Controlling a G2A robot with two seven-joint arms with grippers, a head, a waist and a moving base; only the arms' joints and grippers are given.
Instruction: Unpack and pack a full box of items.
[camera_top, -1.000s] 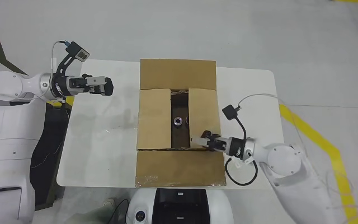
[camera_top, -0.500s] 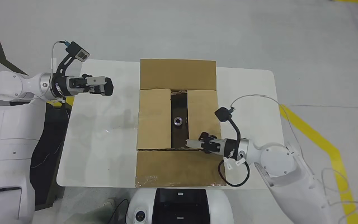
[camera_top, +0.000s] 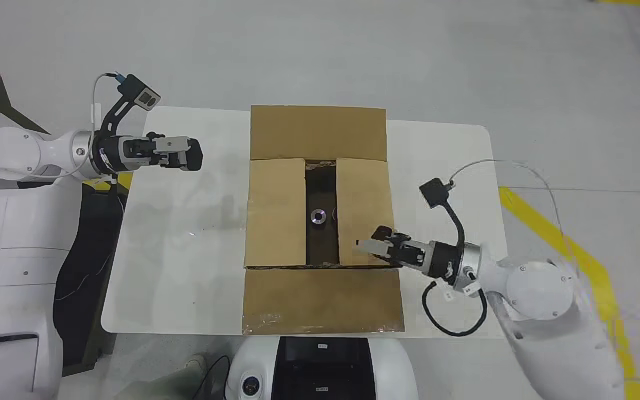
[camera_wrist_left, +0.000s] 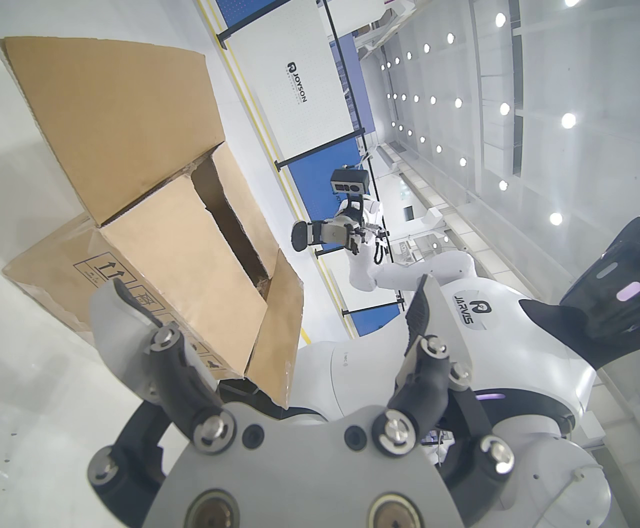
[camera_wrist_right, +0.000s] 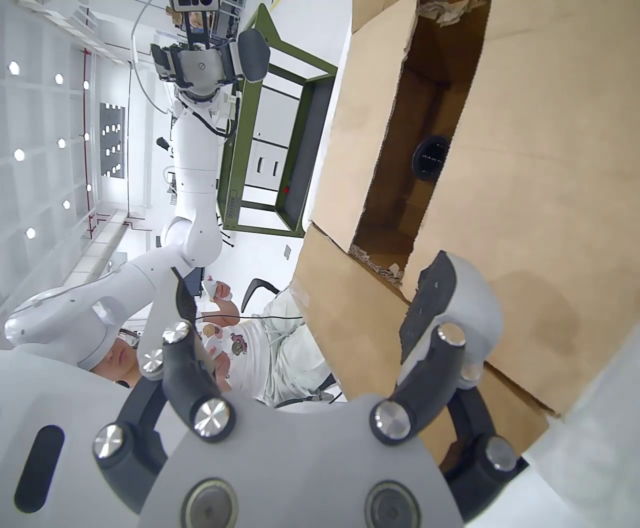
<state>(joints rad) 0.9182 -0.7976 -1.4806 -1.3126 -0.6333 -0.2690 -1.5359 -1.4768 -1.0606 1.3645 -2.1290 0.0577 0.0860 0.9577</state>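
Box flap (camera_top: 362, 205) lies just beside the spread right claw (camera_top: 372, 243).

box (camera_top: 275, 212): on table (camera_top: 180, 260), middle
round item (camera_top: 318, 215): in box, between flaps
right jaws: at box's right flap

The top camera looks straight down from above the arms, taking in the whole desk (camera_top: 440, 160) and the cardboard box (camera_top: 316, 130) at its middle. The left wrist camera sits just behind its own jaws, looking sideways across the desk at the box from well apart; the right wrist camera sits close against the box, facing, it seems, along the top flaps (camera_wrist_right: 525, 175) into the gap between them. All three views share the box.
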